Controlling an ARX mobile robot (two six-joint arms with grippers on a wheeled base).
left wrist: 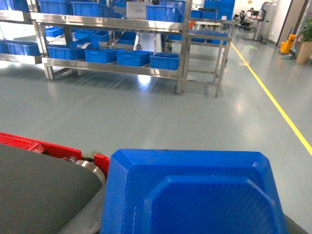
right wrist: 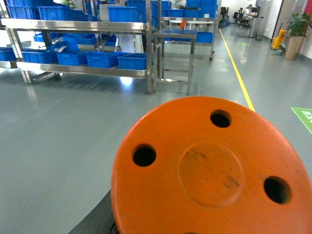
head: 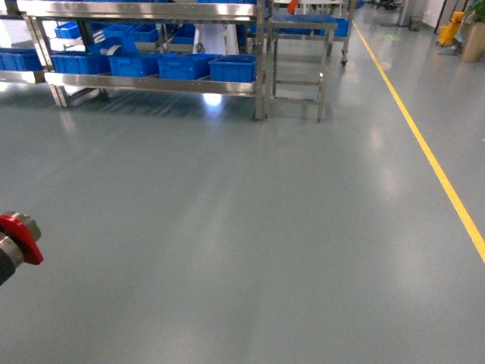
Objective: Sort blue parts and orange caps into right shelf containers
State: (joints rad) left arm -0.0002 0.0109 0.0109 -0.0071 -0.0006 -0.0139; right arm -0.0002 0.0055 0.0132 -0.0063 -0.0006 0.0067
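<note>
Blue crates [head: 182,67] sit on distant steel shelving [head: 151,83].

Blue crates [head: 232,68] line the steel shelf; orange cap [right wrist: 214,170] fills the right wrist view.

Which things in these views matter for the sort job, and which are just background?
Job:
- large orange round cap with holes, filling the right wrist view
- blue moulded plastic part, close in the left wrist view
- bright-blue plastic crates on the steel shelf rack

Background:
- yellow floor line
- potted plant
- small steel table
</note>
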